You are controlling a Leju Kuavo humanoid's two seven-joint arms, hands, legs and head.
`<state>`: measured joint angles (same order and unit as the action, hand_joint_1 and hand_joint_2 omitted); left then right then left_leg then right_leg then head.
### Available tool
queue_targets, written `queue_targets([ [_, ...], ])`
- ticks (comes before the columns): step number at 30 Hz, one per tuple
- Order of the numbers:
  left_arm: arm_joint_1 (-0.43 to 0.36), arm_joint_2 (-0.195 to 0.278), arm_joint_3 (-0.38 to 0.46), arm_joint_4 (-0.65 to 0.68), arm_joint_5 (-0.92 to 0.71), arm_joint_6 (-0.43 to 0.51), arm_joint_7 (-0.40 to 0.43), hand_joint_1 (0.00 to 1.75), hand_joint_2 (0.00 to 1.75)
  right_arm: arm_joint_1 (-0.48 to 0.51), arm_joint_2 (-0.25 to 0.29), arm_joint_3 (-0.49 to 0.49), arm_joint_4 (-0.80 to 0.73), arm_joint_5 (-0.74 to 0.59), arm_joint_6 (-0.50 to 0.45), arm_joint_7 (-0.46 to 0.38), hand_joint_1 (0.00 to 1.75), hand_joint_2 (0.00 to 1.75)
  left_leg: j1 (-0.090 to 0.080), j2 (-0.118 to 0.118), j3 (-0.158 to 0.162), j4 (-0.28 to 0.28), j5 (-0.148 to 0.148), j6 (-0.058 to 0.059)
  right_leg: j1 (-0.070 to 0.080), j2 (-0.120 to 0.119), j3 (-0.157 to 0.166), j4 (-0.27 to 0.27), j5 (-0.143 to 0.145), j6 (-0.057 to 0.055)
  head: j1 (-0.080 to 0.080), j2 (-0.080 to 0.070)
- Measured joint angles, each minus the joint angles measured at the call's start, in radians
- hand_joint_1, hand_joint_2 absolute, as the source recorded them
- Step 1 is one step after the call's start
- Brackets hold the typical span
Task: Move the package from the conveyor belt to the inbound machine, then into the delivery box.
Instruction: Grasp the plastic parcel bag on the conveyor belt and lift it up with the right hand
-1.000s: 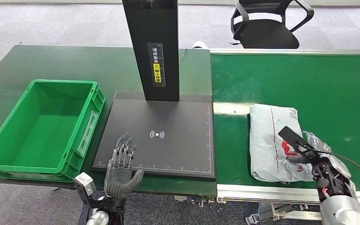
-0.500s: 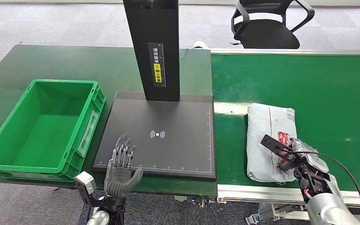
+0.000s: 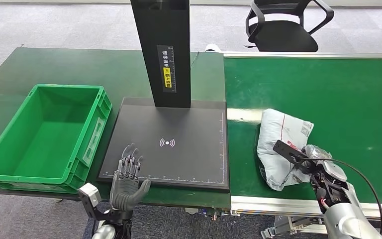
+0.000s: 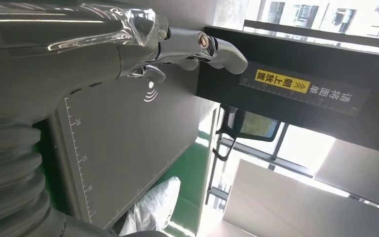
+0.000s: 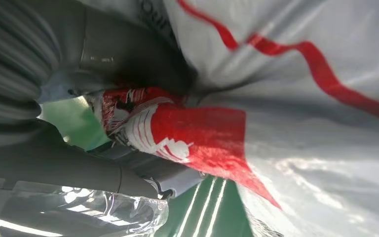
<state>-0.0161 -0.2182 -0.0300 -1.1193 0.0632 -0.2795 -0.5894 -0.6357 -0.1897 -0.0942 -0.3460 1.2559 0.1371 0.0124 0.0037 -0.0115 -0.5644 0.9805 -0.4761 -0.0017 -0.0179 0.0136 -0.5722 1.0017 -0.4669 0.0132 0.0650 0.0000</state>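
The package (image 3: 281,144), a grey plastic mailer bag with red print, now looks bunched and partly raised at its near end, while half a second ago it lay flat on the conveyor belt (image 3: 328,89); its upper edge has also turned a little and moved slightly toward the inbound machine (image 3: 179,144). The right robot hand (image 3: 323,172) has come in closer from the near right corner of the belt and has closed on the near edge of the bag: in the right wrist view the fingers (image 5: 103,173) and the thumb are pressed into the crumpled plastic, so I judge that the bag is pinched between them. The far part of the package seems to rest on the belt, near the belt's left edge and just beside the black plate of the machine, but not on it. The left robot hand (image 3: 127,181) has not moved in this time; it hovers at the near edge of the machine plate with its fingers spread and it holds nothing. The green delivery box (image 3: 5,149) stands on the tabletop at the left side of the machine. For the task this means, in my judgement, that the grasp is just made and the lift is beginning, so the first transfer to the plate with the wireless symbol (image 3: 166,143) is not yet done. The soft bag can slip or hang down, so the hold must be firm.
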Motion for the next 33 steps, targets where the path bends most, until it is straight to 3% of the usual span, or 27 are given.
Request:
queue_targets([
  [6, 0.008, 0.005, 0.001, 0.003, 0.004, -0.006, -0.007, 0.0, 1.75, -0.007, 0.019, -0.001, 0.0, -0.04, -0.118, -0.079, 1.75, 1.75, 0.0, 0.0, -0.001, 0.0, 0.0, 0.0, 0.0, 0.0, 0.0, 0.0, 0.0, 0.0, 0.0, 0.0],
  [10, 0.017, 0.007, 0.002, 0.003, 0.002, -0.008, -0.017, 0.0, 1.75, -0.025, 0.046, -0.014, -0.013, -0.126, -0.242, -0.206, 1.75, 1.75, 0.0, 0.0, -0.001, 0.0, 0.0, 0.0, 0.0, 0.0, -0.001, 0.0, 0.0, 0.0, 0.0, 0.0],
  [17, 0.027, 0.008, 0.002, 0.005, -0.003, -0.007, -0.041, 0.0, 1.75, -0.044, 0.098, -0.087, -0.083, -0.348, -0.325, -0.473, 1.75, 1.75, 0.0, 0.0, -0.001, 0.0, 0.0, 0.0, 0.0, 0.0, -0.001, 0.001, 0.0, 0.0, 0.0, 0.0],
  [25, 0.028, 0.008, 0.002, 0.012, -0.006, 0.008, -0.053, 0.0, 1.75, 0.003, 0.181, -0.087, -0.213, -0.513, -0.242, -0.59, 1.75, 1.75, 0.0, 0.0, -0.001, 0.0, 0.0, 0.0, 0.001, 0.0, -0.001, 0.001, 0.0, 0.0, 0.0, 0.0],
  [33, 0.03, 0.007, 0.002, 0.013, -0.012, 0.009, -0.056, 0.0, 1.75, 0.093, 0.265, 0.081, -0.33, -0.631, -0.246, -0.625, 1.75, 1.75, 0.001, 0.001, -0.001, -0.001, 0.0, 0.0, 0.001, 0.0, -0.002, 0.001, 0.0, 0.0, 0.0, 0.0],
])
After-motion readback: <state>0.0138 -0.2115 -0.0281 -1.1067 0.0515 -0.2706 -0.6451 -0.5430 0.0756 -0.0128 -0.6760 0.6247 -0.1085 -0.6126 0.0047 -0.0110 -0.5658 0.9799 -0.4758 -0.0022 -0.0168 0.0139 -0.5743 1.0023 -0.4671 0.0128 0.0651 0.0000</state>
